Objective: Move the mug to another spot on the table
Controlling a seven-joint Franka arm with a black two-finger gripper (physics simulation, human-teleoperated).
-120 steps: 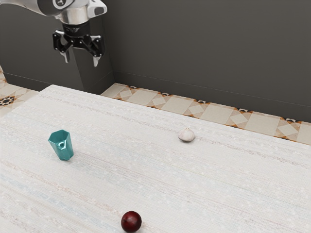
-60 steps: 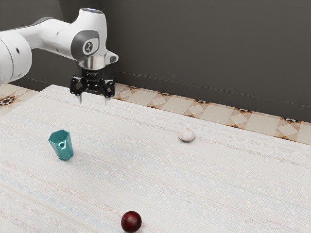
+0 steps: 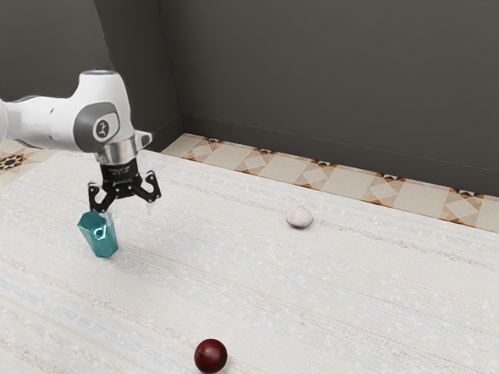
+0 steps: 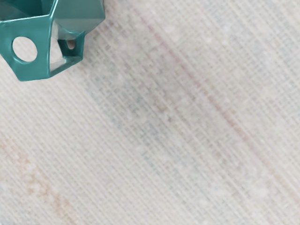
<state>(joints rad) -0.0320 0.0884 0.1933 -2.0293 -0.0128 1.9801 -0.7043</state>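
The teal faceted mug point(image 3: 98, 234) stands upright on the pale wooden table point(image 3: 327, 280) toward the exterior view's left. My black gripper point(image 3: 125, 207) hangs open just above and slightly right of the mug's rim, its fingers spread and holding nothing. In the wrist view the mug point(image 4: 44, 35) shows from above with its angular handle, off to one side of the hand, and bare table lies under the hand.
A whitish garlic bulb point(image 3: 299, 216) lies near the table's far middle. A dark red round fruit point(image 3: 210, 355) sits near the front edge. A dark wall and patterned floor tiles point(image 3: 327, 175) run behind the table.
My arm has come down and moved toward the exterior view's left, from high above the table's far edge to just over the mug. The mug, bulb and fruit have not moved.
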